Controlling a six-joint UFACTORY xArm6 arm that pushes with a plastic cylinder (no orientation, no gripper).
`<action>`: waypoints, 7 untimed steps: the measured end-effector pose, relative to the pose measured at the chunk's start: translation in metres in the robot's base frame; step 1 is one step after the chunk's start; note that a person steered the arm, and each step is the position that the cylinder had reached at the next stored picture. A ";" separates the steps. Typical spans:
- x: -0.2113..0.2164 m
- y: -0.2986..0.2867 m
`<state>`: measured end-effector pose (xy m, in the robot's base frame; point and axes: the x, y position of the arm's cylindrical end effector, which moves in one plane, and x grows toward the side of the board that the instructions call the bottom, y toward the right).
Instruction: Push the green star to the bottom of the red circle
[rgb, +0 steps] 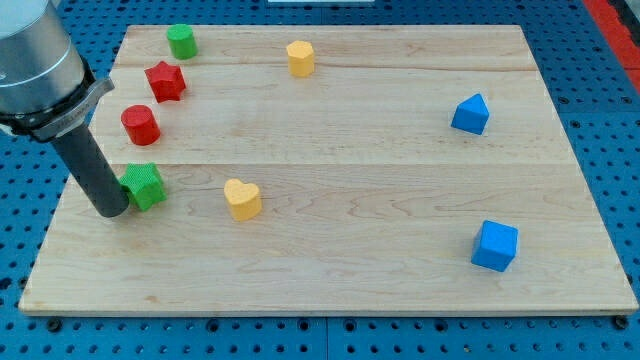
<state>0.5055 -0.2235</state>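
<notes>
My tip (110, 210) is touching the left side of the green star (145, 186), which is sitting just below the red circle (141, 125), near the board's (400, 280) left edge.

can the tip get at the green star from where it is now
Probably yes. My tip sits right against the green star on its left side in the view, nothing between them. The red circle lies just above the star, apart from it.
</notes>
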 end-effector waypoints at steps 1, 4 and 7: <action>0.002 0.000; 0.012 0.035; -0.013 -0.009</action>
<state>0.4921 -0.2323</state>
